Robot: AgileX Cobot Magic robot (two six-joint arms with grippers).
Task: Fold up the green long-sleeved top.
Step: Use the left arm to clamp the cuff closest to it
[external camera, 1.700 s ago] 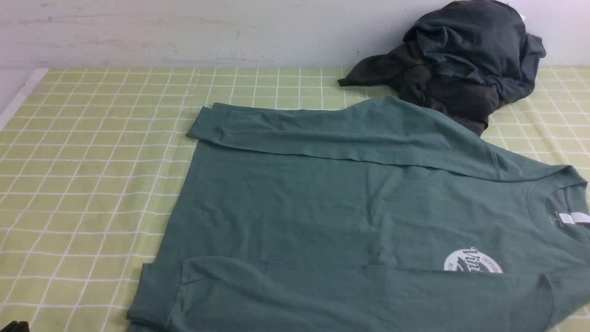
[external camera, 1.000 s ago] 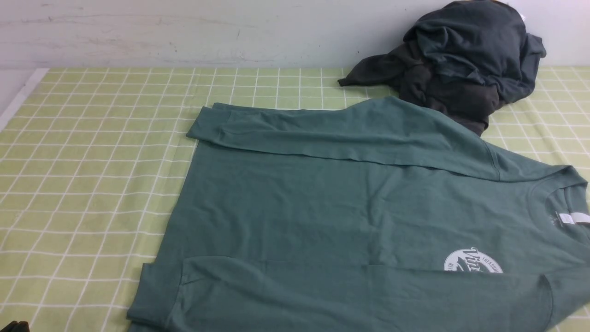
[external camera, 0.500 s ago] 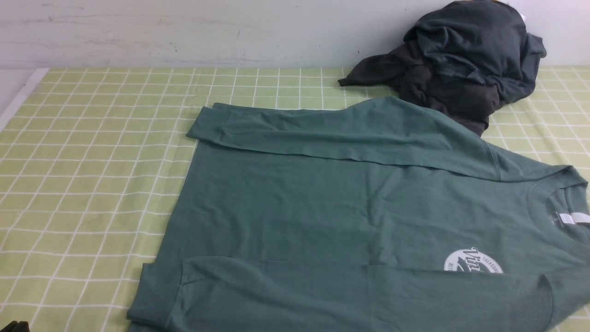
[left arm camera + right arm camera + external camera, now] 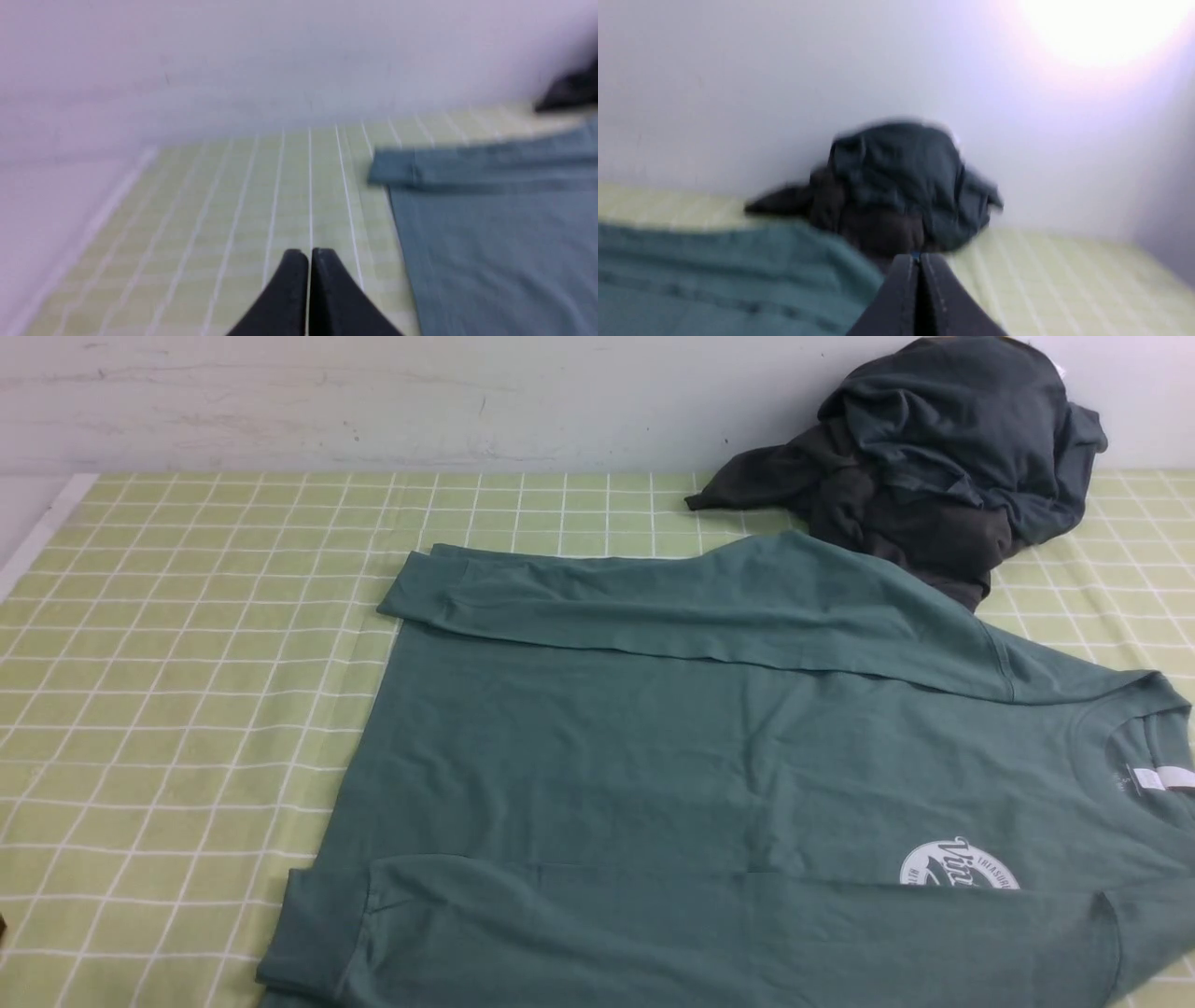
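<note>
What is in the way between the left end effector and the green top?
Nothing visible. Only bare checked tablecloth lies between the shut left end effector and the edge of the green long-sleeved top. The pile of dark clothes sits far off by the wall, against the top's far shoulder.

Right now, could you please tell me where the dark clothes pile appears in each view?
Front: pile at far right, behind the top.
Left wrist: pile is a blurred sliver beyond the top's sleeve.
Right wrist: pile mid-frame, beyond the right gripper.
Shared landmark: the green top.
</note>
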